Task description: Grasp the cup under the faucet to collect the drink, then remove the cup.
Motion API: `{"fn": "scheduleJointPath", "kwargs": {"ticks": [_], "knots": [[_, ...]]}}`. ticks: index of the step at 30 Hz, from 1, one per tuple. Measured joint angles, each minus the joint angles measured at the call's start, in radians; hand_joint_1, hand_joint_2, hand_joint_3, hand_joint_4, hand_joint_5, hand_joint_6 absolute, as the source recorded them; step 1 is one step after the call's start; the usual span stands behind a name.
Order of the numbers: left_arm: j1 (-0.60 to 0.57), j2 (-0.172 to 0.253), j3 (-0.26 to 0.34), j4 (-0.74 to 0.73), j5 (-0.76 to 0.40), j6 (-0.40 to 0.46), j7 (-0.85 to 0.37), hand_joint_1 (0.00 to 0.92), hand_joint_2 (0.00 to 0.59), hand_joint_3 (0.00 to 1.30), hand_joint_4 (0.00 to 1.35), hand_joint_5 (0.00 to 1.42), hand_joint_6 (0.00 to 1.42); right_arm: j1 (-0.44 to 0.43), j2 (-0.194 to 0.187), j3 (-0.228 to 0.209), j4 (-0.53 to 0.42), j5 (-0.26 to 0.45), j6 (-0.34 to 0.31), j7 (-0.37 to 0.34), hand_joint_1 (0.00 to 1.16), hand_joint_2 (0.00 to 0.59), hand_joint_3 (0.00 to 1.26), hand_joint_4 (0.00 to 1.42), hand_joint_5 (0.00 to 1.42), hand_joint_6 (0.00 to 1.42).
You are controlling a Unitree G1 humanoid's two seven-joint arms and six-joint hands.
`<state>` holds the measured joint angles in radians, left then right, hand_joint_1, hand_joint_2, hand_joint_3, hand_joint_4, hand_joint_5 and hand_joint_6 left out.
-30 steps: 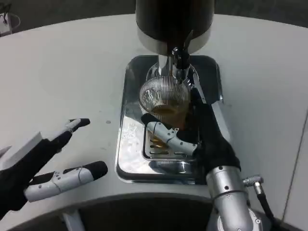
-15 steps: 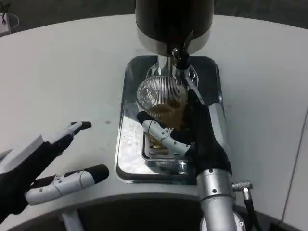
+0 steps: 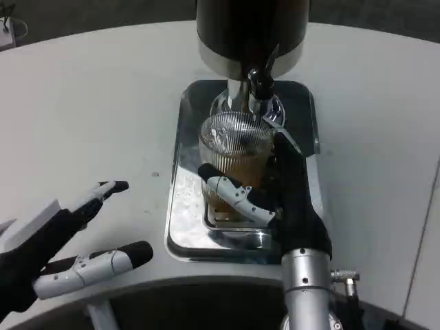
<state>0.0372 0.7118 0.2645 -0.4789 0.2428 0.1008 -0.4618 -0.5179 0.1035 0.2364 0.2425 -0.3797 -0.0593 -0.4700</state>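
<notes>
A ribbed clear glass cup holding amber drink is held above the shiny metal drip tray, just in front of the faucet of the dark dispenser. My right hand wraps the cup from its right side, with a white finger across the front of the glass and the black palm against its right wall. My left hand hovers well above the table at the lower left, open, fingers spread and pointing right toward the tray, holding nothing.
The tray's raised rim lies below the cup, and the dispenser body overhangs the back of the tray. White tabletop stretches to the left and to the right of the tray. The table's front edge runs just below my hands.
The cup in my right hand has stayed in about the same place. My left hand has sunk a little lower and toward the near edge.
</notes>
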Motion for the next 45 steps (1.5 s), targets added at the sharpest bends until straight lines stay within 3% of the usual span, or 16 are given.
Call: {"fn": "scheduleJointPath", "kwargs": {"ticks": [6, 19, 31, 45], "knots": [[-0.002, 0.012, 0.0, 0.002, -0.001, -0.003, 0.0, 0.0, 0.064, 0.09, 0.0, 0.06, 0.19, 0.0, 0.0, -0.002, 0.008, 0.023, -0.015, -0.036, 0.89, 0.242, 0.57, 0.75, 0.9, 1.07], [-0.048, 0.013, -0.012, 0.036, 0.0, -0.011, 0.0, 0.0, 0.064, 0.09, 0.0, 0.07, 0.18, 0.014, 0.002, -0.021, -0.014, 0.066, -0.015, -0.07, 0.89, 0.228, 0.73, 0.99, 1.18, 1.34], [-0.092, 0.013, -0.046, 0.076, 0.004, -0.026, 0.0, 0.0, 0.064, 0.09, 0.01, 0.08, 0.18, 0.121, 0.012, -0.033, -0.177, 0.09, 0.003, -0.012, 0.9, 0.225, 0.85, 1.09, 1.28, 1.42], [-0.147, 0.012, -0.075, 0.108, 0.005, -0.038, 0.0, 0.0, 0.064, 0.09, 0.01, 0.08, 0.18, 0.229, -0.026, -0.074, -0.349, 0.101, 0.029, 0.12, 0.89, 0.22, 0.87, 1.11, 1.3, 1.42]]}}
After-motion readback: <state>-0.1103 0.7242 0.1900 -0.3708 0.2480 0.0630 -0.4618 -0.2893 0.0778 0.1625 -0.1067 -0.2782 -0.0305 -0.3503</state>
